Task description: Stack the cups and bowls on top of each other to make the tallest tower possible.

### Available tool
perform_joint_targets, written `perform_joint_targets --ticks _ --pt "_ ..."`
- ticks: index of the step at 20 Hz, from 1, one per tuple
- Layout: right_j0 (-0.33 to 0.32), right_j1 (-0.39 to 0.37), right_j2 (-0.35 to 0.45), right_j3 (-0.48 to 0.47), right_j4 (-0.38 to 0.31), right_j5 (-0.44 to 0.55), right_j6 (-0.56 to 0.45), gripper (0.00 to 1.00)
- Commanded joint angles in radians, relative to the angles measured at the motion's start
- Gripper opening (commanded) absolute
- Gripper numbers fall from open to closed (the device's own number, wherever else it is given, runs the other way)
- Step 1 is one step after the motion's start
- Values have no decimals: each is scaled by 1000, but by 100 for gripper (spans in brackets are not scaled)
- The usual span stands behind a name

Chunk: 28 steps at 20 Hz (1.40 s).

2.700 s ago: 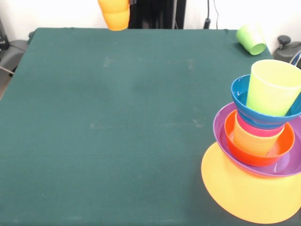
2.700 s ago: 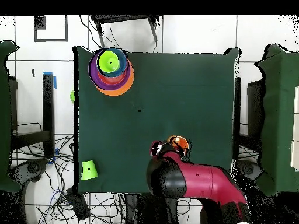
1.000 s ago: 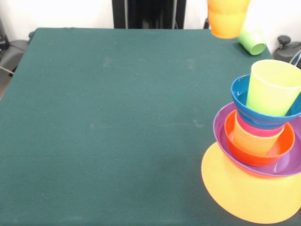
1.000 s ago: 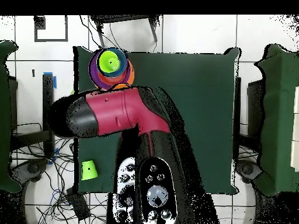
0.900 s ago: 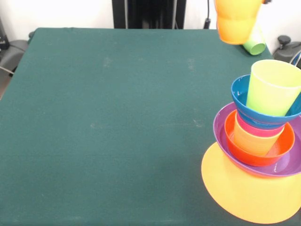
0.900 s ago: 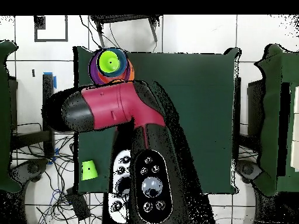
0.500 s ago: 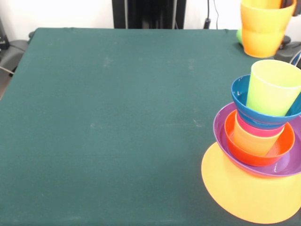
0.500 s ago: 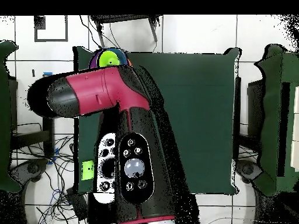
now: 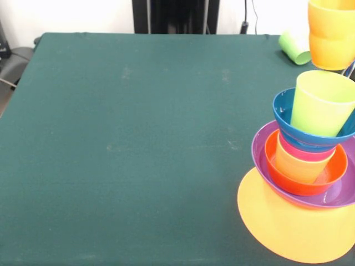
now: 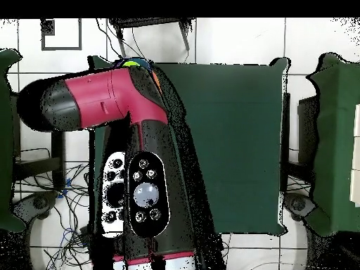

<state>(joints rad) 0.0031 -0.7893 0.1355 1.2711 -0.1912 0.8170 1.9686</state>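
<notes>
Orange cup above the tower

My orange cup (image 9: 331,34) hangs just over the tower (image 9: 306,166) at the bench (image 9: 138,138) edge; whether my jaws clamp it, I cannot tell.

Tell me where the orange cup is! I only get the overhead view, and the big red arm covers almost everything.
Observer: In the front view the orange cup hangs upright, close above the top of the tower. I cannot tell if it touches.
Operator: What's on top of the tower?
Observer: A lime green cup, leaning to one side inside the blue bowl.
Operator: Any cups left over?
Observer: One light green cup lies on its side near a far corner of the table.
</notes>
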Motion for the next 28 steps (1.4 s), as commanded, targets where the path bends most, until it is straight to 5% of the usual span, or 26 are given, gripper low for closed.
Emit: perform_joint_targets --ticks 1,28 --pt "28 63 -37 -55 5 102 187 0" --pt "115 133 -138 -46 38 -106 247 0"
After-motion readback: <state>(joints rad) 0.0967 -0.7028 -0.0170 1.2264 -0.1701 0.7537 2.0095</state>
